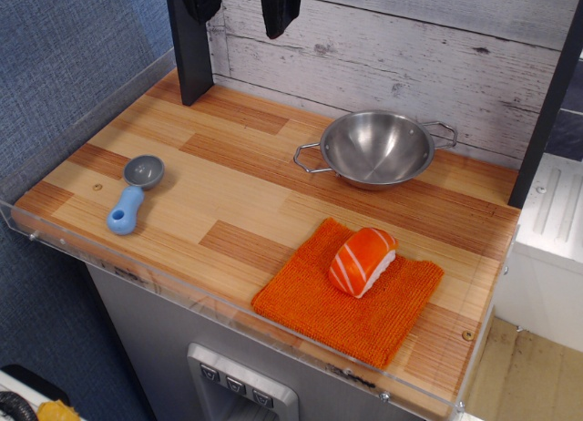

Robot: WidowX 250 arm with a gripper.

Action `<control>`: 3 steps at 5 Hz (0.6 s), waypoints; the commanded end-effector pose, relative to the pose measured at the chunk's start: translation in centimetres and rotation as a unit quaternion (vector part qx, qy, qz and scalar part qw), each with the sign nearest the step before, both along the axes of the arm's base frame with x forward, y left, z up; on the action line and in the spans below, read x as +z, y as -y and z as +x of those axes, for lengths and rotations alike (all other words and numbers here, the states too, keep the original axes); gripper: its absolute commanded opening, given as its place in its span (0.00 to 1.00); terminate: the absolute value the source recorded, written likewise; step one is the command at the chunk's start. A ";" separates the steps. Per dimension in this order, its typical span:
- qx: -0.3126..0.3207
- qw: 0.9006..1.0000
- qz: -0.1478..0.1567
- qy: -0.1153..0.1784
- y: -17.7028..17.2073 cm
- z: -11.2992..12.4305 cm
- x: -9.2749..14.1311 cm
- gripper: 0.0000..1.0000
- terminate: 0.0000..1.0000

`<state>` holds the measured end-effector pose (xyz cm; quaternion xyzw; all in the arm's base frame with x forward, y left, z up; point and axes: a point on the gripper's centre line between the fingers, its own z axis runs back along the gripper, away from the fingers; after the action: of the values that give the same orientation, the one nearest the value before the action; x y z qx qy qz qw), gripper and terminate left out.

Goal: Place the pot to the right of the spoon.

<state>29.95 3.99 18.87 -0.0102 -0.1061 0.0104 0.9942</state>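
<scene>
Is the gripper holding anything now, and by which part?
Nothing is held. The gripper hangs at the top edge, far from the pot and spoon.

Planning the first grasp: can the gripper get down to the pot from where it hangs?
Probably yes. The gripper hangs at the top edge, and the pot sits open on the counter with nothing over or against it.

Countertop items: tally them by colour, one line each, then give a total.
Silver: 1, the pot
Blue with a grey bowl: 1, the spoon
Orange: 2, the cloth and the sushi piece, which also has white in it and lies on the cloth
Total: 4
</scene>
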 end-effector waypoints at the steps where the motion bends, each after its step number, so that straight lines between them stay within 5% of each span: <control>1: 0.000 1.000 0.000 0.000 0.0 0.0 0.0 1.00 0.00; 3: -0.011 1.000 0.012 0.012 1.0 2.7 -2.2 1.00 0.00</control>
<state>32.36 2.69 15.11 -0.0064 -0.0923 -0.0018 0.9957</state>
